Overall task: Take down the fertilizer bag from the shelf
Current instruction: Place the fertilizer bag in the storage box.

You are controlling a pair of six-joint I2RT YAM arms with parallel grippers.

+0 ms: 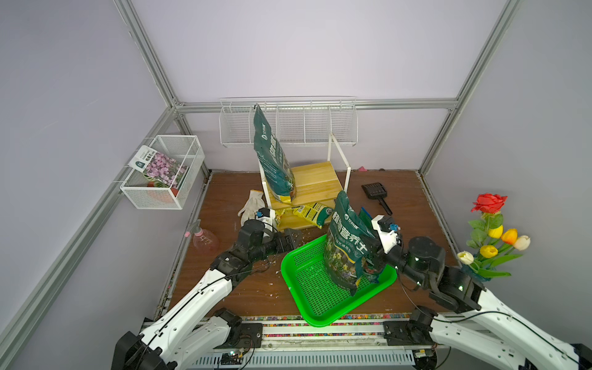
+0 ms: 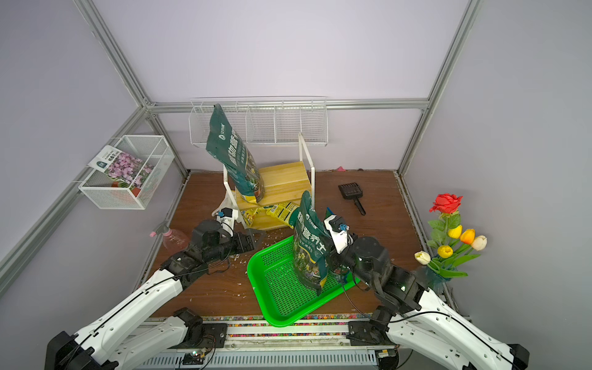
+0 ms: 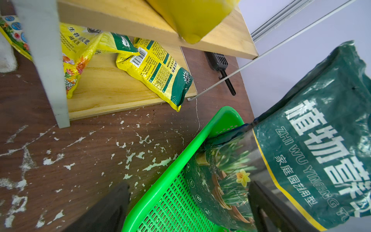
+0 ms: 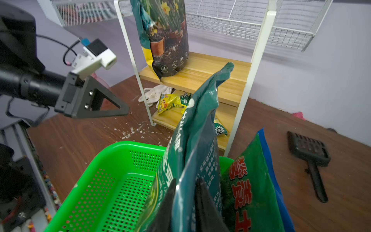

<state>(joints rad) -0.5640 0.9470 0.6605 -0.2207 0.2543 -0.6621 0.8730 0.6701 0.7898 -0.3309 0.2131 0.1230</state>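
Fertilizer bag (image 1: 347, 243) — upright in grn basket (image 1: 290, 266)

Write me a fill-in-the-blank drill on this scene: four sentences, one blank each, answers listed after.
1. A tall dark green bag stands in a perforated basket coloured ___.
2. A second dark green bag leans on the ___ board of the shelf.
3. Yellow bags lie on its ___ board.
4. The black scoop lies on the ___.

Missing words: green; upper; lower; table.
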